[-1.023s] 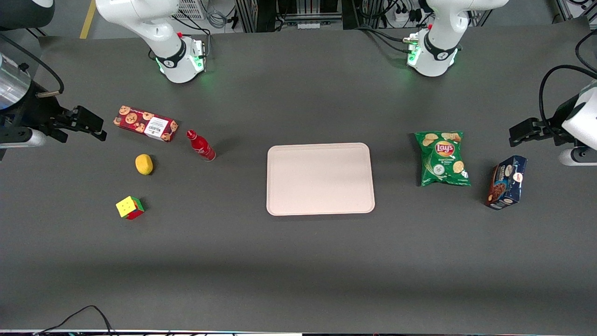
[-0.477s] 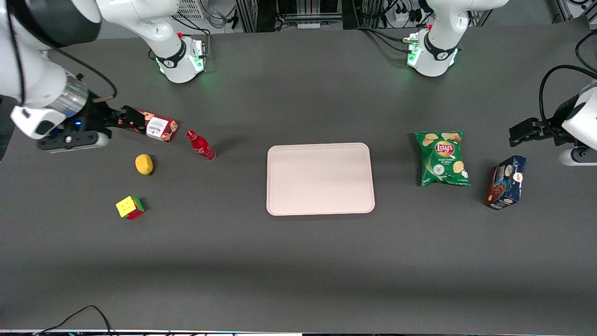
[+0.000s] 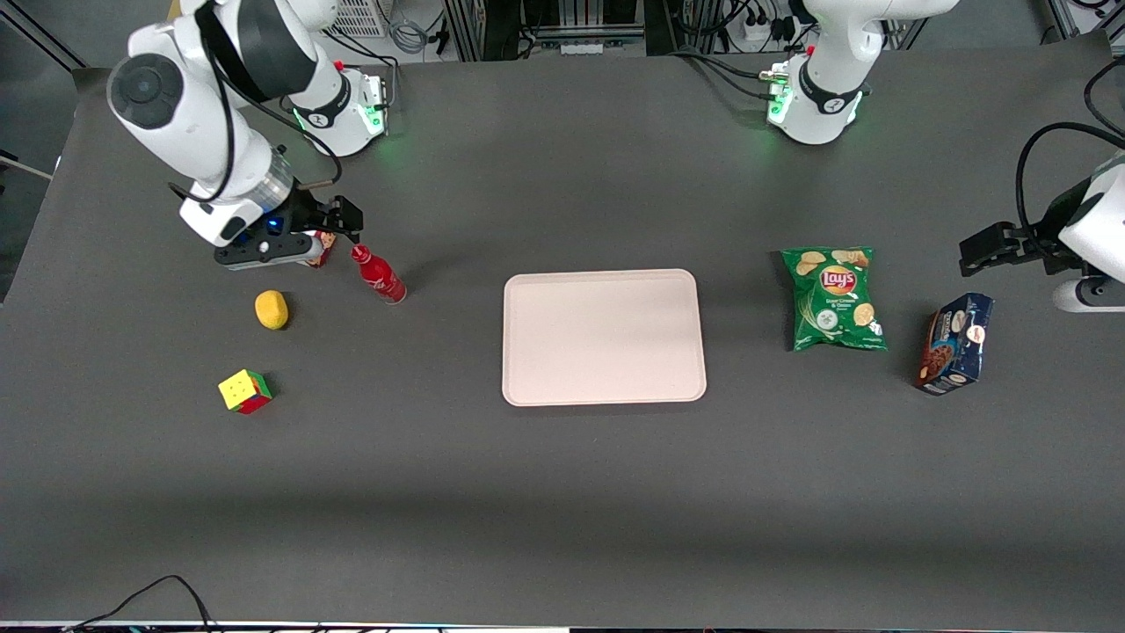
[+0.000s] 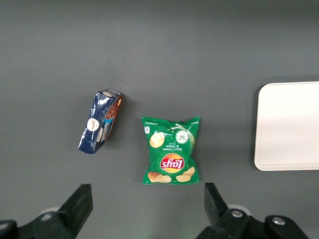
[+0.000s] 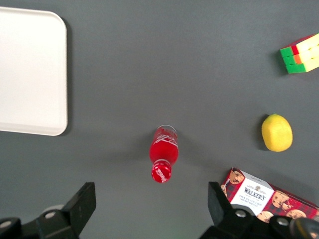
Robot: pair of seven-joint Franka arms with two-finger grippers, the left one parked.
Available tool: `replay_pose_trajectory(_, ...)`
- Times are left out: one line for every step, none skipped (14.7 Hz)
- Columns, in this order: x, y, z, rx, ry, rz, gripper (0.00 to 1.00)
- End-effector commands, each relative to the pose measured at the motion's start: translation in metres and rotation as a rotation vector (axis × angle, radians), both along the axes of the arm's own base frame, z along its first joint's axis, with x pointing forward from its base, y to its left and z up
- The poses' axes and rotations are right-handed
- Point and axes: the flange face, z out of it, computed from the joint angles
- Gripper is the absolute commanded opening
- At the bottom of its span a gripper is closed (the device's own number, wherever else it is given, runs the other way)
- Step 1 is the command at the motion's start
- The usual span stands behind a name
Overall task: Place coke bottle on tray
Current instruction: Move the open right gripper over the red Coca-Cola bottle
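The gripper (image 3: 338, 224) hangs above the table with its fingers (image 5: 82, 201) spread wide and holding nothing, just at ten o'clock of the coke bottle (image 3: 379, 274). The bottle lies on its side on the table, not yet gripped, near the cookie box (image 5: 264, 196) and well apart from the tray (image 3: 603, 338), which lies at about three o'clock of it. A lemon (image 3: 272, 309) sits near, at the bottle's eight o'clock

Right arm bent over the table, wrist pointing down, gripper (image 3: 344, 220) hovering at ten o'clock, fingers (image 5: 82, 201) spread wide.
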Motion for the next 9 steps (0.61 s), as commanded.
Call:
replay_pose_trajectory(-0.024, -0.001, -0.040, 0.009, -0.042, -0.010, 1.00)
replay_pose_trajectory(-0.028, -0.003, -0.052, 0.007, -0.048, -0.010, 1.00)
replay_pose_trajectory(-0.031, 0.001, -0.061, 0.006, -0.051, -0.002, 1.00)
replay_pose_trajectory(-0.035, 0.005, -0.070, 0.003, -0.053, 0.010, 1.00)
replay_pose_trajectory(-0.038, 0.006, -0.077, 0.002, -0.055, 0.014, 1.00)
replay_pose_trajectory(-0.038, 0.006, -0.084, -0.002, -0.051, 0.019, 1.00)
replay_pose_trajectory(-0.040, 0.007, -0.089, -0.004, -0.052, 0.024, 1.00)
replay_pose_trajectory(-0.044, 0.010, -0.096, -0.008, -0.050, 0.034, 1.00)
replay_pose_trajectory(-0.046, 0.011, -0.098, -0.007, -0.056, 0.038, 1.00)
